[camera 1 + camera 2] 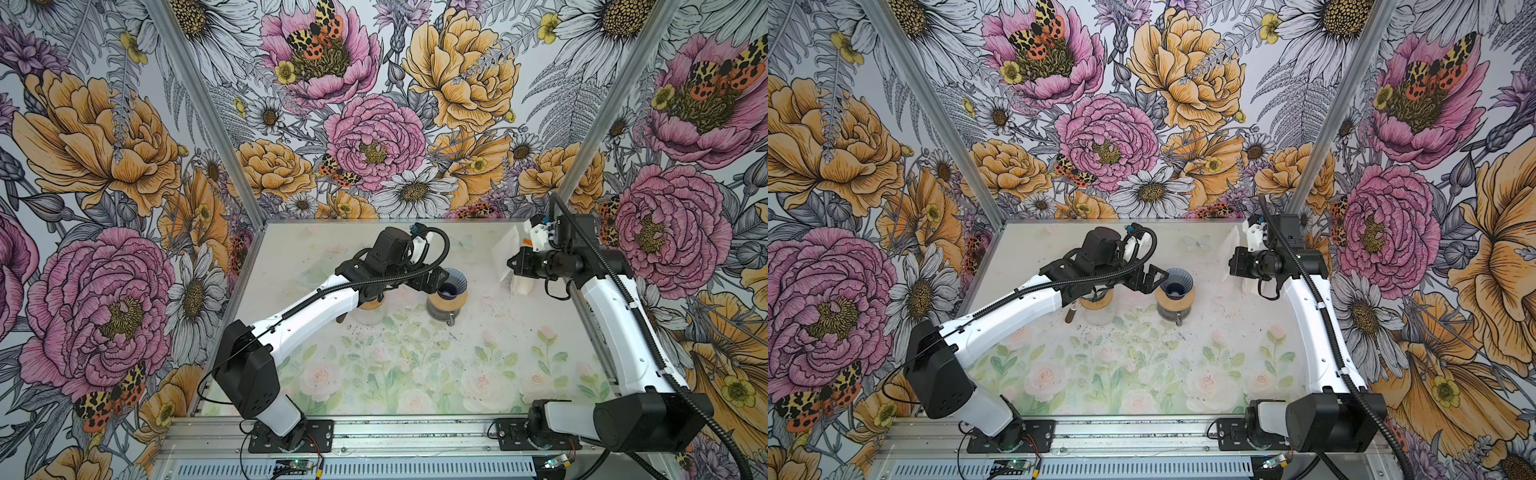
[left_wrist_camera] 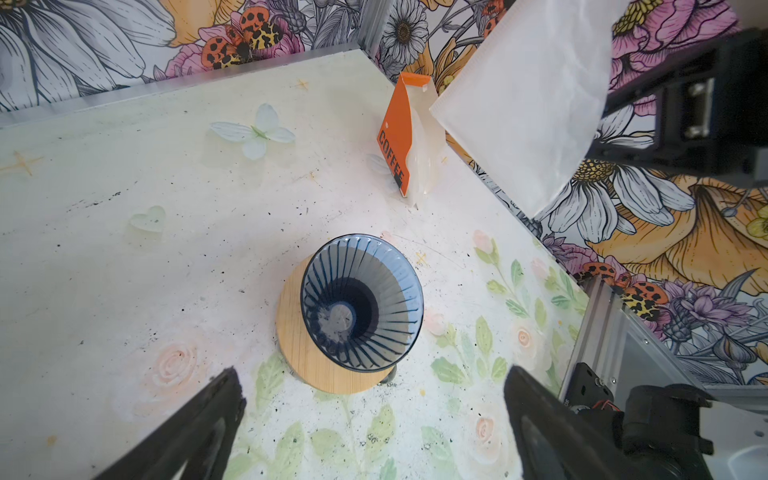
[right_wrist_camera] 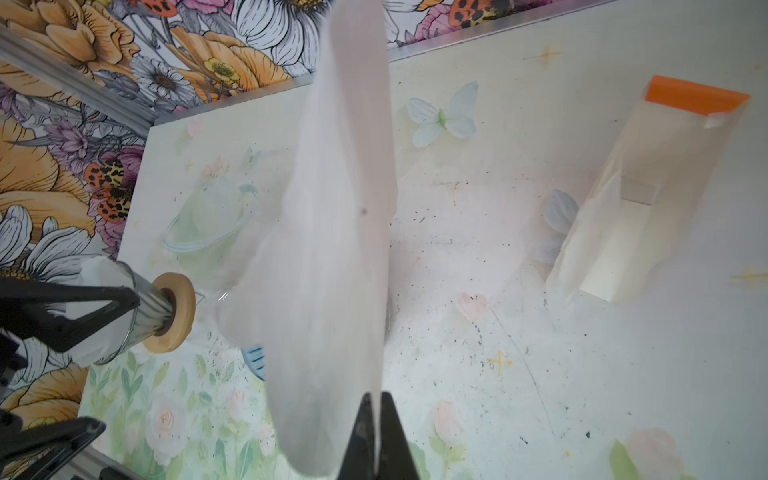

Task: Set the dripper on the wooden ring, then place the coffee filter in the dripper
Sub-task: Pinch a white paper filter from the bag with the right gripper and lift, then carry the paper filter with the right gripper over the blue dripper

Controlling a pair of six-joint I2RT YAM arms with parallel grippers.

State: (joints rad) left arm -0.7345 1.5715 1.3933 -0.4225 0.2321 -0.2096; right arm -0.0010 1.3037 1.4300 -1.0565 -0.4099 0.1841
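Floral wallpaper walls (image 1: 374, 137), pale floral tabletop (image 1: 415, 365)

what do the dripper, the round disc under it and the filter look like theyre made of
Dripper: translucent blue, glossy, ribbed walls; glass or plastic, cannot tell which.
Disc: pale wood, likely bamboo, matte, with fine straight grain lines.
Coffee filter: thin white paper, matte, light shows through it faintly; it is pinched flat in the right gripper.
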